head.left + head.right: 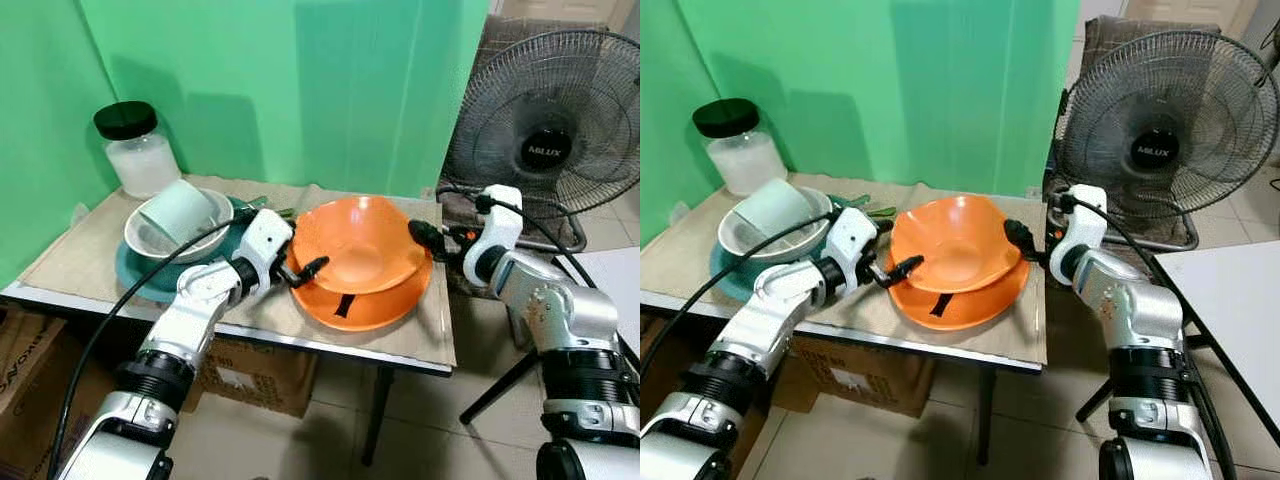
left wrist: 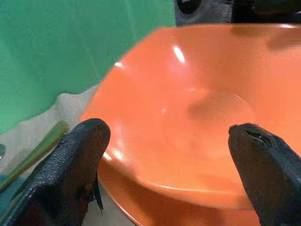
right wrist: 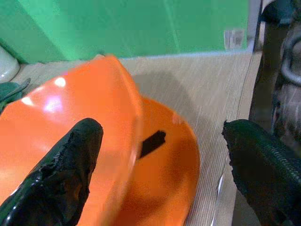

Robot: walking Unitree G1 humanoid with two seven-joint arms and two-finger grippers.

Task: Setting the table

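Both arms are silver with white wrist housings and black ribbed joint rings. A black cable (image 1: 95, 340) trails along the left arm. The fingers (image 2: 70, 169) are black and rough-textured.

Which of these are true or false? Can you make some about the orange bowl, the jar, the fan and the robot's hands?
1. The orange bowl sits on an orange plate. True.
2. The jar has a red lid. False: its lid is black.
3. Both grippers are open, the left gripper at one side of the bowl and the right gripper at the other. True.
4. The fan stands on the table. False: it stands off the table, behind the robot's right arm.
5. The pale green cup lies tipped in a white bowl. True.
6. The orange bowl is full of soup. False: it looks empty.
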